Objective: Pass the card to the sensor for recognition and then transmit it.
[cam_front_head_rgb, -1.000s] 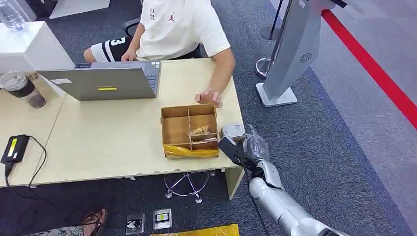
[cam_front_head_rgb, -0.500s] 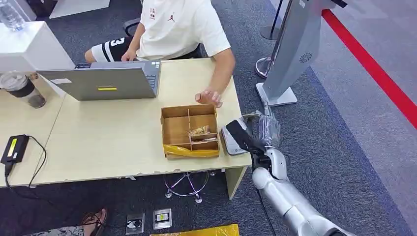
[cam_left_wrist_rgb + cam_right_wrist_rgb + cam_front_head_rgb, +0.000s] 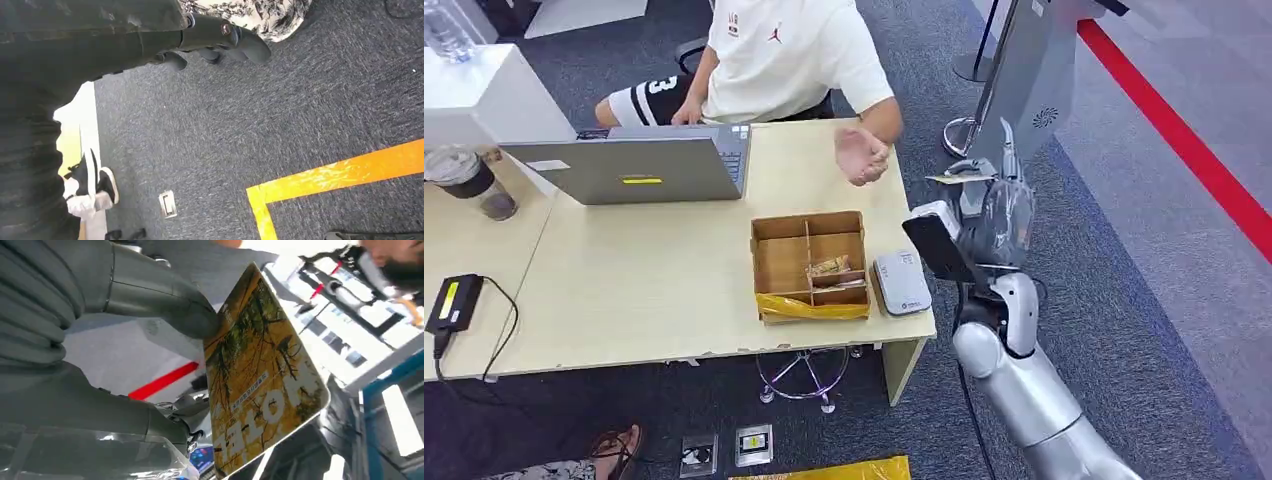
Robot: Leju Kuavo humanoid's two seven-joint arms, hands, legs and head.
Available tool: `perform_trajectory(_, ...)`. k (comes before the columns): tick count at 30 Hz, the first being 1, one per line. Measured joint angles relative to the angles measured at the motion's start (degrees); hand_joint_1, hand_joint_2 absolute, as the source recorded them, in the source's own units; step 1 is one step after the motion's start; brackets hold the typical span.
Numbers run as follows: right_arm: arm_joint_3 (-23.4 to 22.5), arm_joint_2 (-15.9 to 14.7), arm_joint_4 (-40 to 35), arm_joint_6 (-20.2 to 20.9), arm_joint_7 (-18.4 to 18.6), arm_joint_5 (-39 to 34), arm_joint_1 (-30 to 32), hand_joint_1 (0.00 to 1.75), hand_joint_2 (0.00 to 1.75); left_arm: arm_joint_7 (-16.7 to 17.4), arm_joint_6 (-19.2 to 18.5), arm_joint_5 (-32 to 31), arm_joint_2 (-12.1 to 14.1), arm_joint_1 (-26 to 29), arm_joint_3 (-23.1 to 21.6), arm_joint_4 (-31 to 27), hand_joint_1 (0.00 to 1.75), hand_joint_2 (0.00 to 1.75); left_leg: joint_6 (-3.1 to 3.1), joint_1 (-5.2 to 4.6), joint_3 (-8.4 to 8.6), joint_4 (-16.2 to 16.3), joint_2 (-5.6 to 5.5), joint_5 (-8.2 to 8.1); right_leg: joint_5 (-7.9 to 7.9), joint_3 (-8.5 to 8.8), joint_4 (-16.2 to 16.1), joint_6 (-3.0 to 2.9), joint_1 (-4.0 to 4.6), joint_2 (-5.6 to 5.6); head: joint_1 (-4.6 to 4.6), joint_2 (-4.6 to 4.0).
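The right robot hand (image 3: 989, 215) is raised off the right end of the bench (image 3: 654, 290), its fingers pinched on a card (image 3: 961, 178) that juts out flat toward the person. In the right wrist view the thick grey thumb (image 3: 165, 302) presses one edge of the card (image 3: 260, 375), and the face of it shows there: yellow foliage, dark branches and white lettering, which the head view gives only as a thin pale sliver. Below the hand, on the bench corner, lies the white card sensor (image 3: 902, 283), well apart from the card, just beside a compartmented cardboard box (image 3: 809, 265). A person's open hand (image 3: 862, 157) hovers near the card, not touching it. The left robot hand (image 3: 220, 42) hangs over grey carpet (image 3: 280, 125) with a yellow floor stripe (image 3: 340, 172), dark fingers loosely curled, holding nothing.
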Motion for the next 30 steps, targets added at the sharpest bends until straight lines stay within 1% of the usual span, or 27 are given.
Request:
perform_trajectory(3,0.9,0.7,-2.1,3.6,-0.1,2.8,-1.5,1.75,1.75,-0.6,-0.3,-0.5,0.0,0.0,0.0,0.0,0.00,1.75,0.00,0.00,0.00,0.0,0.02,0.00,0.00,-0.01,0.0,0.00,0.00,0.00,0.00,0.00)
perform_trajectory(6,2.3,1.9,-2.5,7.9,1.5,7.0,-4.2,1.75,1.75,-2.0,-1.0,-1.9,0.0,-0.2,0.0,0.0,0.00,1.75,-0.01,0.00,-0.02,0.0,0.00,0.01,0.00,0.00,0.0,0.00,0.00,-0.01,0.00,0.00)
perform_trajectory(7,3.0,2.5,-2.4,10.8,2.3,9.4,-5.4,1.75,1.75,-2.8,-1.0,-2.4,0.0,-0.2,-0.1,0.0,0.00,1.75,-0.02,0.00,-0.03,0.0,-0.01,0.02,0.00,-0.02,0.1,0.00,0.00,-0.01,0.00,0.00)
perform_trajectory(8,3.8,3.1,-2.1,12.8,2.8,10.8,-6.9,1.75,1.75,-3.5,-1.0,-2.8,0.0,-0.3,-0.1,0.0,0.00,1.75,-0.04,0.00,-0.03,0.0,0.00,0.03,0.00,-0.04,0.1,-0.01,0.01,0.00,-0.02,0.00)
perform_trajectory(9,4.3,3.6,-1.7,13.7,3.0,11.9,-8.0,1.75,1.75,-4.0,-1.0,-2.9,0.0,-0.4,-0.2,0.0,0.00,1.75,-0.05,0.01,-0.02,0.0,0.00,0.04,0.00,-0.03,0.1,-0.01,0.01,0.00,-0.02,0.00)
perform_trajectory(13,5.9,5.5,0.1,14.5,3.3,13.0,-10.9,1.75,1.75,-4.4,-1.0,-3.0,0.0,-0.7,-0.2,0.0,0.00,1.75,-0.04,0.01,-0.05,0.0,-0.11,0.06,0.00,-0.02,0.1,-0.01,0.01,-0.13,-0.02,0.00)
perform_trajectory(15,6.9,6.2,1.7,16.0,3.9,14.6,-12.3,1.75,1.75,-4.7,-1.1,-3.4,0.0,-0.7,-0.4,0.0,0.00,1.75,-0.04,0.00,-0.08,0.0,-0.08,0.06,0.00,-0.03,0.1,-0.01,0.01,-0.12,-0.02,0.00)
perform_trajectory(17,7.8,7.6,5.1,17.1,5.4,16.7,-14.5,1.75,1.75,-5.0,-1.0,-3.8,0.0,-0.9,-0.5,0.0,0.00,1.75,-0.04,0.00,-0.07,0.0,-0.08,0.06,0.00,-0.04,0.1,-0.01,0.00,-0.06,-0.02,0.00)
perform_trajectory(22,9.6,11.0,17.0,17.0,7.4,22.0,-19.4,1.75,1.75,-5.0,-1.0,-4.5,-0.3,-1.6,-0.6,0.0,0.00,1.75,-0.05,0.01,-0.07,0.0,-0.14,0.08,0.00,-0.03,0.1,-0.01,0.01,-0.17,0.00,0.00)
perform_trajectory(26,10.6,12.8,25.1,16.9,8.3,23.0,-21.3,1.75,1.75,-5.0,-1.0,-4.6,-0.4,-2.1,-1.1,0.0,0.00,1.75,-0.05,0.01,-0.06,0.0,-0.14,0.09,0.00,-0.03,0.1,-0.01,0.01,-0.15,0.00,0.00)
perform_trajectory(30,10.8,13.7,29.7,16.7,9.2,23.7,-22.1,1.75,1.75,-5.0,-1.0,-4.6,-0.5,-2.1,-1.5,0.0,0.00,1.75,-0.06,0.00,-0.06,0.0,-0.13,0.08,0.00,-0.04,0.1,-0.01,0.00,-0.15,0.02,0.00)
